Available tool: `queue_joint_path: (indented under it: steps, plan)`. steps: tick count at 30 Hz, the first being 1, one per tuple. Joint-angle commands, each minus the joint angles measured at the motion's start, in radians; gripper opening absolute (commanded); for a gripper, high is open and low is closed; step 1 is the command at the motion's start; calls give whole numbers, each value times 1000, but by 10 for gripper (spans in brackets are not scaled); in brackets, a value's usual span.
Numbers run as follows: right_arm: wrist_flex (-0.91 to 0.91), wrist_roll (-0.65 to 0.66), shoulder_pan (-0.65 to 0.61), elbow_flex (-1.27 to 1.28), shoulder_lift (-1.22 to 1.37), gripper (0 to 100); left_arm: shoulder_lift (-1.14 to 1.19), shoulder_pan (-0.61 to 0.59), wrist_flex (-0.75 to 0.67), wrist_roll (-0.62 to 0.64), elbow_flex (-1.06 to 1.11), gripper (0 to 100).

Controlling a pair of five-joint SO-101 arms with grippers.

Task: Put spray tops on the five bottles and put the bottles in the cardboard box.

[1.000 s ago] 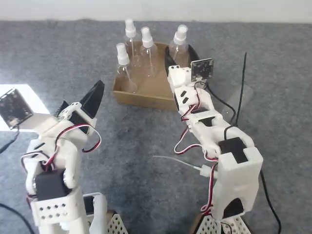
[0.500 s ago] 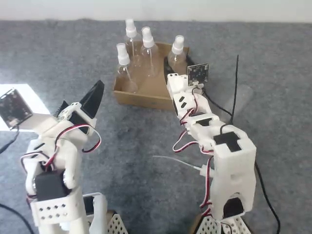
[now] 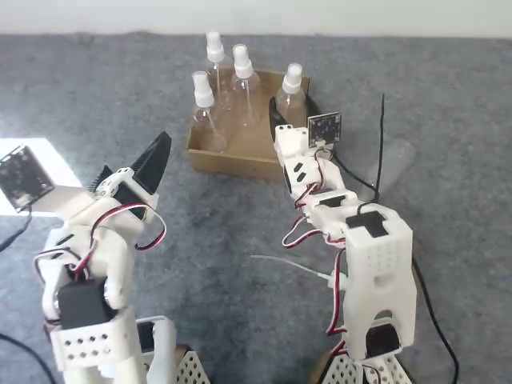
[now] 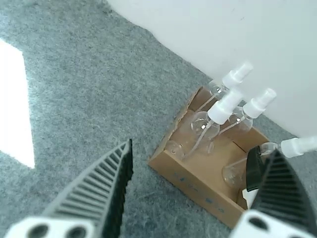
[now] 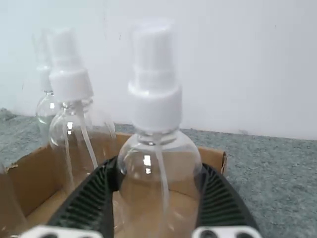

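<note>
Honestly, the release is what worries me. The right gripper [image 3: 293, 106] has its jaws clamped round a capped bottle [image 5: 157, 148] at the corner of the cardboard box [image 3: 232, 164] nearest that arm, and I can't tell whether its base rests on the box floor. Let go too high and it could topple into the three other bottles [image 3: 242, 76] standing close by, and a jaw might snag the box wall pulling out. The left gripper [image 4: 200, 153] hangs wide open, short of the box.
</note>
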Motion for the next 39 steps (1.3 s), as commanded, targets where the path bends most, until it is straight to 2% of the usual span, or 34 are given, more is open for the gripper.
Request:
queue_joint_path:
  steps: [1,6,22,24,29,39]
  plan:
    - [-42,55,-10,-52,-10,6,-12,-6,-21,3,-7,383]
    - [-42,107,-10,-52,-4,7,-12,-6,-21,3,-7,383]
    - [-42,104,-5,-57,-4,9,-12,-6,-21,3,-7,383]
    - [-42,104,-4,-52,-8,55,-12,-6,-21,3,-7,383]
    - [-35,107,-7,-26,-12,250,-12,-6,-21,3,-7,383]
    - [-42,103,-8,18,-61,251,-12,-6,-21,3,-7,383]
